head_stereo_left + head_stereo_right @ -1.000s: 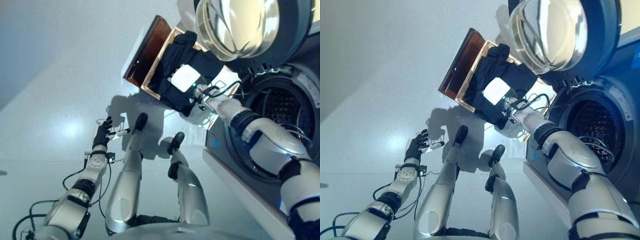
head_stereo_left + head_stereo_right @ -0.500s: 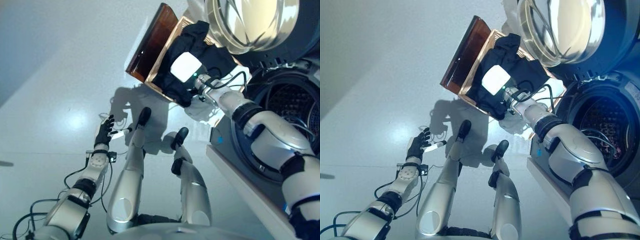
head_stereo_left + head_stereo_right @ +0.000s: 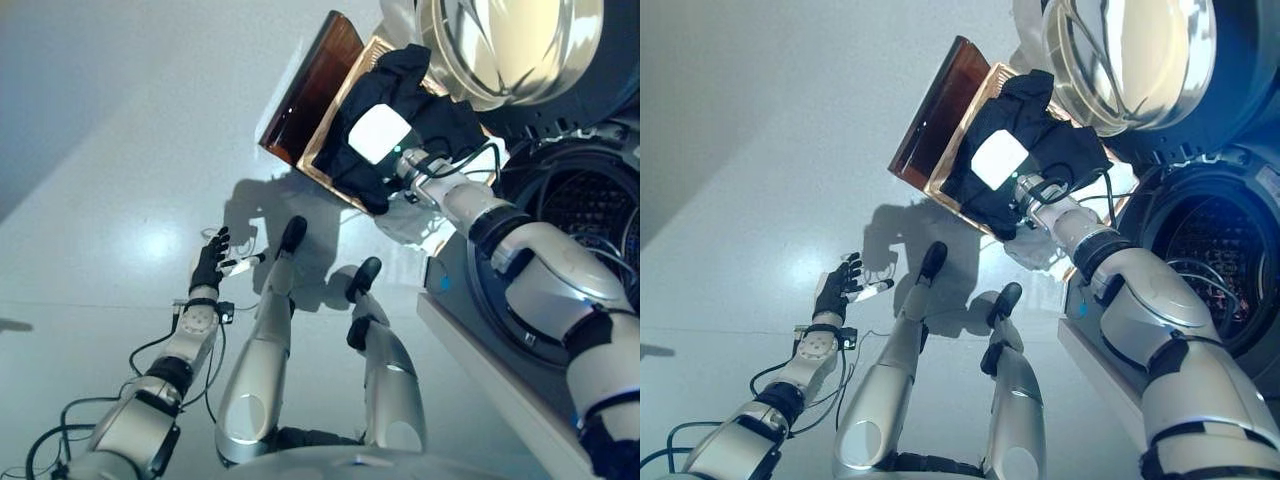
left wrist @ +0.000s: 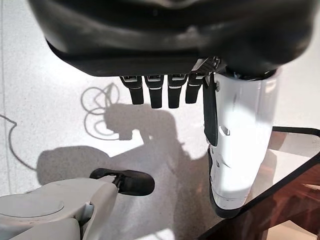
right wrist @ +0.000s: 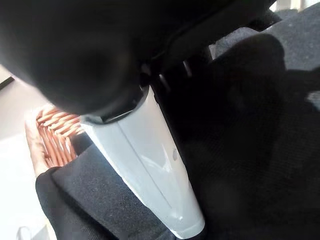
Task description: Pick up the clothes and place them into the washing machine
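Note:
A heap of dark clothes (image 3: 440, 115) fills a brown wicker basket (image 3: 310, 95) standing on the floor beside the washing machine. My right hand (image 3: 378, 133) reaches into the basket and lies against the dark cloth (image 5: 260, 125), its white-covered thumb (image 5: 150, 170) lying along the fabric. The rest of that hand is lost against the black cloth. My left hand (image 3: 208, 262) hangs open over the bare floor at the lower left, holding nothing; its fingers (image 4: 157, 92) are straight.
The washing machine's drum (image 3: 580, 215) gapes at the right, with its round glass door (image 3: 510, 50) swung open above, close to the basket. Pale floor (image 3: 120, 150) stretches left of the basket. A white plinth edge (image 3: 490, 370) runs under the machine.
The whole picture has shifted a little, so the camera moved. My right hand stays in the dark clothes in the basket. The left hand keeps its place.

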